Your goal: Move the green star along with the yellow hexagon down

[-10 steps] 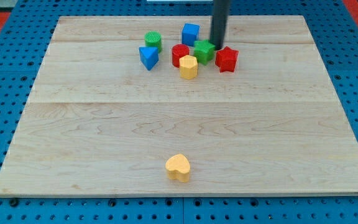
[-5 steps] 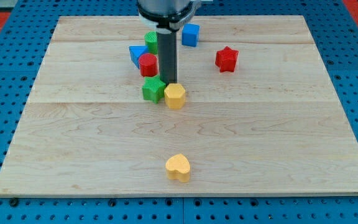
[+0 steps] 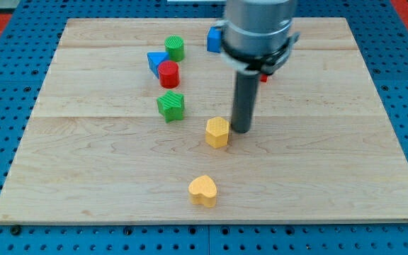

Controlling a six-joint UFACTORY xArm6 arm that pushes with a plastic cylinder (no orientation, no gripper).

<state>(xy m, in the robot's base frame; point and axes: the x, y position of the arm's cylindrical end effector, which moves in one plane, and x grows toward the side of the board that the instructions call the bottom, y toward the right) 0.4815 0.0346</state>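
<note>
Here my tip [image 3: 241, 131] sits just right of the yellow hexagon [image 3: 217, 132] — green star [image 3: 171, 105] apart, no claw.

Bright, even light — soft shadows, sharp focus, no glare.

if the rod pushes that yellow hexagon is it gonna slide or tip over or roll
Probably slide. The yellow hexagon looks squat, sitting on a flat face on the smooth wooden board, so tipping or rolling seems unlikely. It looks small and stiff, likely light. My tip stands just to its right in the view; an off-centre push may spin it.
</note>
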